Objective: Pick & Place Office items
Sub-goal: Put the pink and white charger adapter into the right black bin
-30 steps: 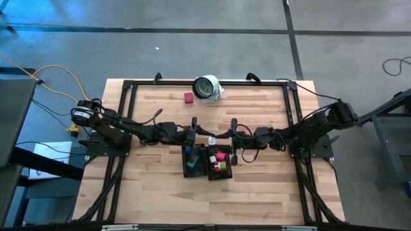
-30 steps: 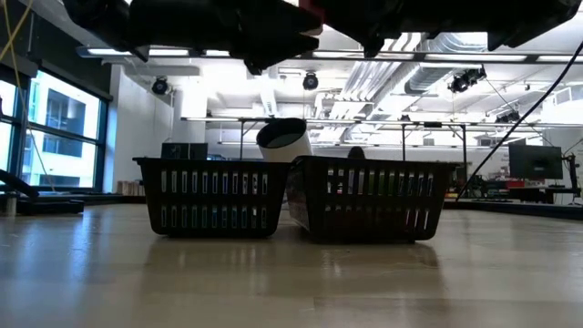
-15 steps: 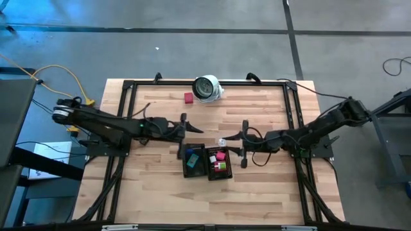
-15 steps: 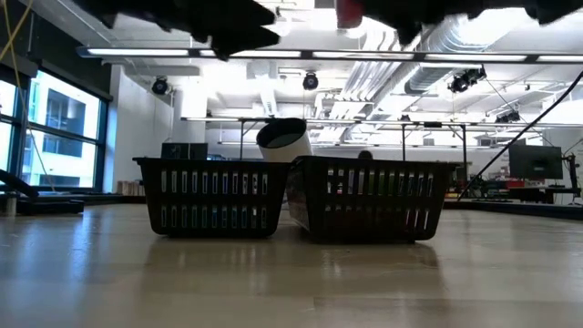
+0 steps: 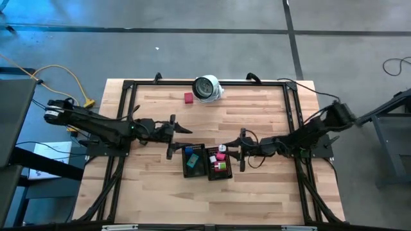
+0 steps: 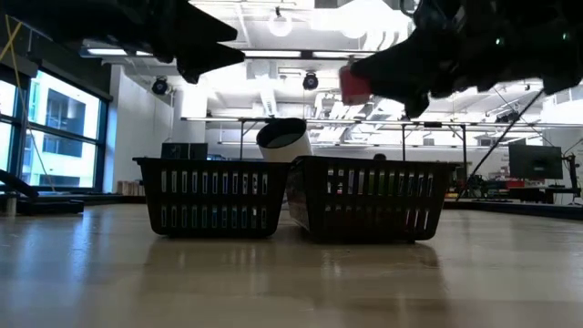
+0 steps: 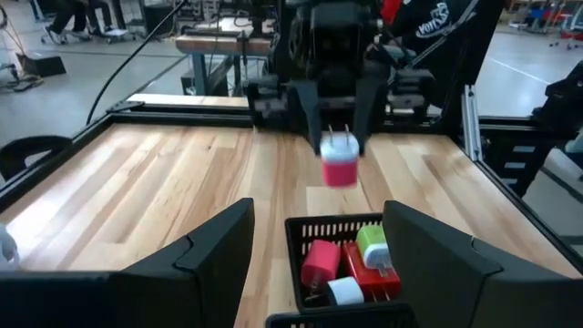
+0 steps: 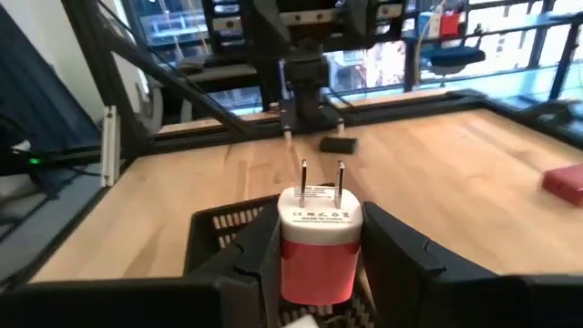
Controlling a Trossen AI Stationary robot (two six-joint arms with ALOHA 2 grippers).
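My right gripper (image 5: 230, 151) is shut on a red plug with a white pronged face (image 8: 319, 232). It hovers over the right black mesh tray (image 6: 373, 196), which holds pink, green, red and white pieces (image 7: 351, 264). The left tray (image 6: 214, 196) stands against it and holds blue and green pieces (image 5: 191, 160). My left gripper (image 5: 178, 136) is open and holds nothing, left of the trays and above the table. One red piece (image 5: 188, 97) lies on the table at the far side. My right gripper pinches the plug's red body (image 8: 314, 260) by its two opposite sides between the two fingers (image 8: 260, 251). The fingers lie level and come from the table's right. The prongs (image 8: 321, 173) point up, away from the table top. The plug hangs clear above the right tray.
A large round white-and-grey object (image 5: 207, 88) lies at the far edge beside the red piece. A black frame (image 5: 128, 90) runs round the wooden tabletop. Bare wood lies on all sides of the two trays.
My left gripper has drawn back toward the table's left edge, staying open. My right gripper has carried the plug toward the table's near edge and down, and now it hangs lower over the right tray.
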